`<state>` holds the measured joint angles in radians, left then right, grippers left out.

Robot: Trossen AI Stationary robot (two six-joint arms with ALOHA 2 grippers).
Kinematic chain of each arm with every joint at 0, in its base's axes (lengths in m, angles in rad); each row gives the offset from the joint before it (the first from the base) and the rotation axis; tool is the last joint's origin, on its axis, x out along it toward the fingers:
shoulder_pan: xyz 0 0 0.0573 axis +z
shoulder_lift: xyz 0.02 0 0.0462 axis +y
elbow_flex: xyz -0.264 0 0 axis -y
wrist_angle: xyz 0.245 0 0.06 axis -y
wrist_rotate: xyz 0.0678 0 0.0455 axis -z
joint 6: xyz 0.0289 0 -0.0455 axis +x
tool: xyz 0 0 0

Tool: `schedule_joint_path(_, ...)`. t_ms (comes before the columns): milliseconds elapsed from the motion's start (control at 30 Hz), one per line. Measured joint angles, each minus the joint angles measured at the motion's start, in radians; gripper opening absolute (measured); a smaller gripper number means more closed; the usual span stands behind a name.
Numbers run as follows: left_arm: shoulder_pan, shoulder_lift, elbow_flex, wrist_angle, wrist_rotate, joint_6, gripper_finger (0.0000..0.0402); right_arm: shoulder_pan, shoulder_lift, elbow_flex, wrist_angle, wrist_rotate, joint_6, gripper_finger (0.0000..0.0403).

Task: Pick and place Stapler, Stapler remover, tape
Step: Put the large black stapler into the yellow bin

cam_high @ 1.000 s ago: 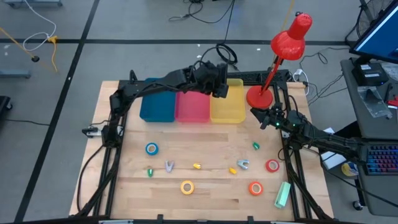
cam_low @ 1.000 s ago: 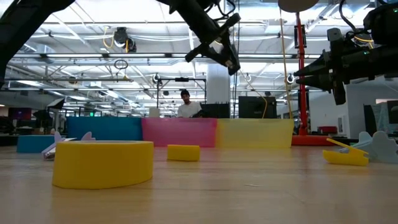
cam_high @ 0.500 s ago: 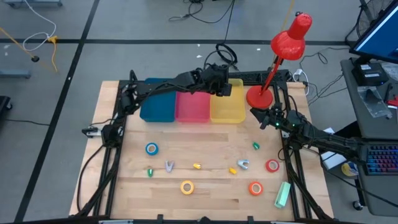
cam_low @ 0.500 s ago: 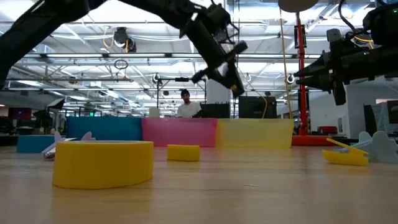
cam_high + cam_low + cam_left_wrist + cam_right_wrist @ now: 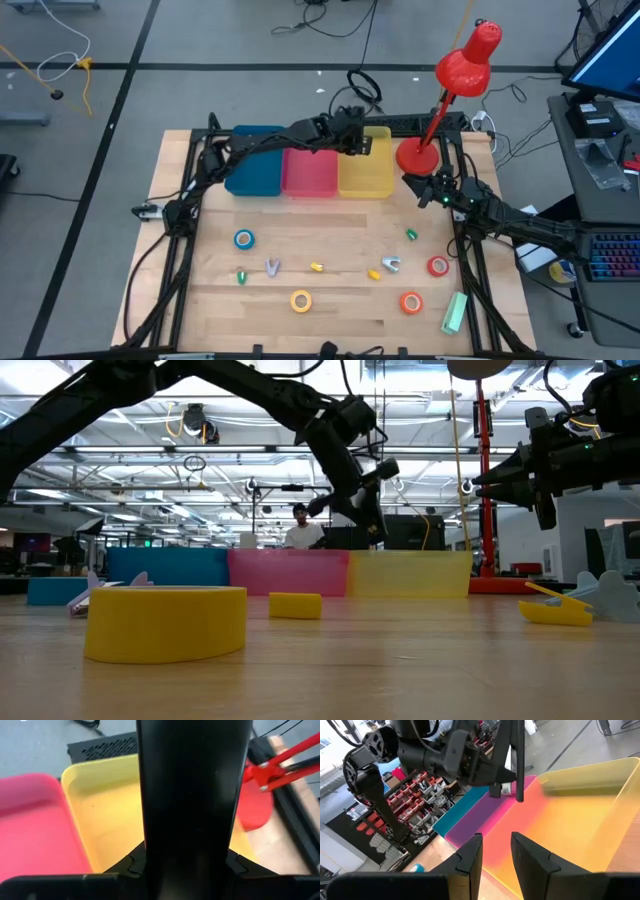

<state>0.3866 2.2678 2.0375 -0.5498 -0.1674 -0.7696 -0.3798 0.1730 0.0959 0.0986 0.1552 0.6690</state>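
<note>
My left gripper (image 5: 355, 143) hangs over the yellow bin (image 5: 366, 172) at the table's far side, shut on a long black stapler (image 5: 192, 795). It also shows in the low view (image 5: 366, 495). My right gripper (image 5: 416, 189) waits near the red lamp's base, fingers slightly open (image 5: 494, 851). On the near table lie the blue tape (image 5: 244, 239), yellow tape (image 5: 301, 299), red tape (image 5: 438, 265) and orange-red tape (image 5: 411, 302). Two silvery stapler removers (image 5: 272, 266) (image 5: 390, 264) and a mint-green stapler (image 5: 455, 312) lie there too. My left gripper has the black stapler (image 5: 192, 835) pinched between its two fingers; the stapler's body hides the fingertips in the wrist view. The stapler is lifted clear above the yellow bin. In the right wrist view it shows as a dark bar (image 5: 518, 770) reaching past the gripper.
A blue bin (image 5: 252, 168), a pink bin (image 5: 310, 172) and the yellow bin stand in a row along the far edge. The red lamp (image 5: 440, 95) rises beside the yellow bin. Small green (image 5: 241, 276) and yellow (image 5: 316, 268) pieces lie among the tapes.
My left gripper, still shut on the black stapler, has reached a little farther toward the yellow bin and come down toward it. My right arm has kept still.
</note>
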Motion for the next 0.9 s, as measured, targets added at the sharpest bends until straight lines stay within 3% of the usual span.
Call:
schedule_joint_path(533,-0.043,0.024,0.000,-0.057,0.085,-0.160,0.0127,0.000,0.000,0.000,0.002,0.000,0.000,0.0096)
schedule_joint_path(900,-0.051,0.024,0.000,-0.078,0.051,-0.201,0.0127,0.000,0.000,0.000,0.002,0.000,0.000,0.0095)
